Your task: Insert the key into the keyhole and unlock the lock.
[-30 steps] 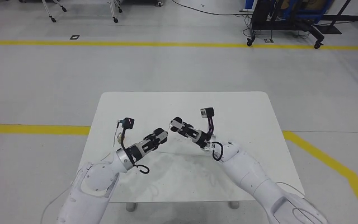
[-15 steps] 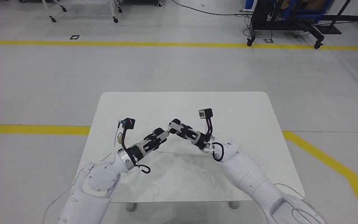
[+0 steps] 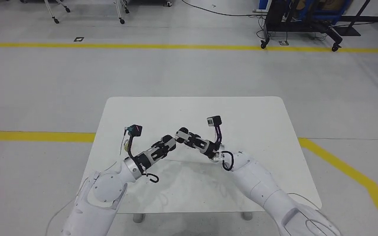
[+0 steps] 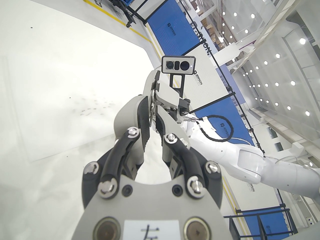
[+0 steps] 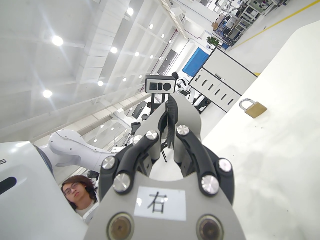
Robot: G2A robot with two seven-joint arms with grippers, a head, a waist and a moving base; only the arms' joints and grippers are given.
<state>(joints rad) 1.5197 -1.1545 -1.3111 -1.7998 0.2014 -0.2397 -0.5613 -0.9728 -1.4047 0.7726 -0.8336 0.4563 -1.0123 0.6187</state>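
— Two pincers, tip to tip: where do they stand?

— Just left of centre in the top view, above the middle of the desk (image 3: 254, 118). The left pincer (image 3: 170, 141) comes in from the lower left of that frame and the right pincer (image 3: 180, 133) from the lower right. Their tips are touching or just short of it; I cannot tell which.

— How far open?

— The right pincer's ribbed pads (image 5: 171, 116) are pressed flat together. The left pincer's are drawn in to a thin slit. Whether either has the key pinched in it, I cannot tell.

— And the lock?

— It's a brass padlock (image 5: 253, 109), lying flat on the desk near one edge, well apart from both pincers. Its steel shackle (image 5: 243, 103) looks closed.

— How will it handle?

— My guess is rigid, dense for its size and smooth-faced, so it may skate across the desk if it is only pushed. I would clamp the body across its two broad faces, leaving the keyhole end and the shackle free.

— And the key?

— Probably thin, stiff and slippery. It is best held by the flat of its head with the blade pointing straight out. Gripped loosely, it would likely swivel between the pads when turned.
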